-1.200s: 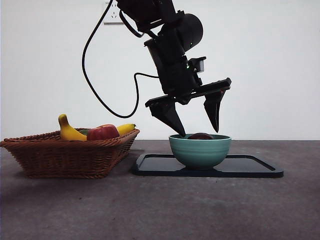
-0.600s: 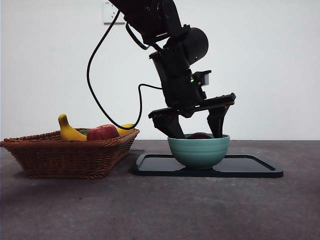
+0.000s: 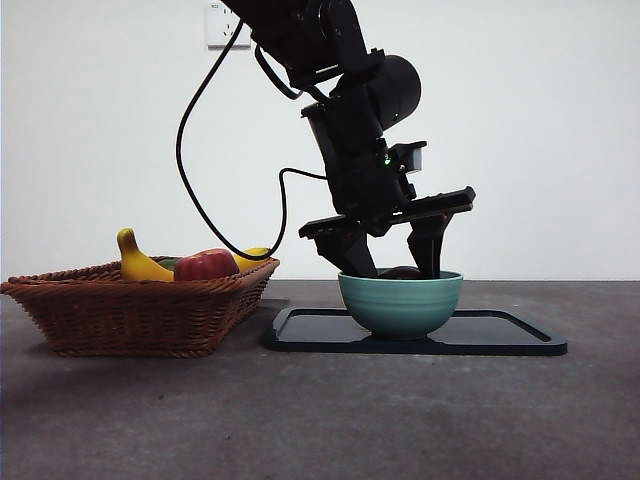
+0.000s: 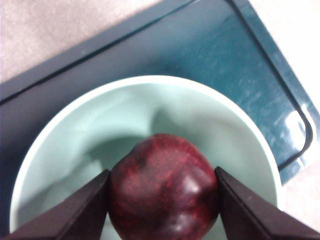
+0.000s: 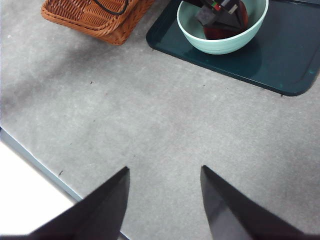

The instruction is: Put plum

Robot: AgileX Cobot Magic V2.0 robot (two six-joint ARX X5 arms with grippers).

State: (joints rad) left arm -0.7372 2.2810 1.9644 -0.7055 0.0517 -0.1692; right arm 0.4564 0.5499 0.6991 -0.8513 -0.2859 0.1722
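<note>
The plum (image 4: 162,187), glossy dark maroon, lies inside the pale green bowl (image 4: 60,130). In the front view only the top of the plum (image 3: 402,272) shows over the rim of the bowl (image 3: 400,300). My left gripper (image 4: 161,171) reaches down into the bowl, its two jaws pressed against either side of the fruit. In the front view this left gripper (image 3: 395,268) comes in from above on a big dark arm. My right gripper (image 5: 164,170) hangs open high over bare table, far from the bowl (image 5: 220,47).
The bowl stands near the middle of a dark tray (image 3: 500,335). Left of it, a wicker basket (image 3: 130,310) holds a banana (image 3: 135,262) and a red apple (image 3: 205,265). The table's front edge (image 5: 35,165) shows in the right wrist view.
The left gripper has come down from above the bowl into it, and its jaws now sit against the plum. The bowl, tray and basket have stayed put.
</note>
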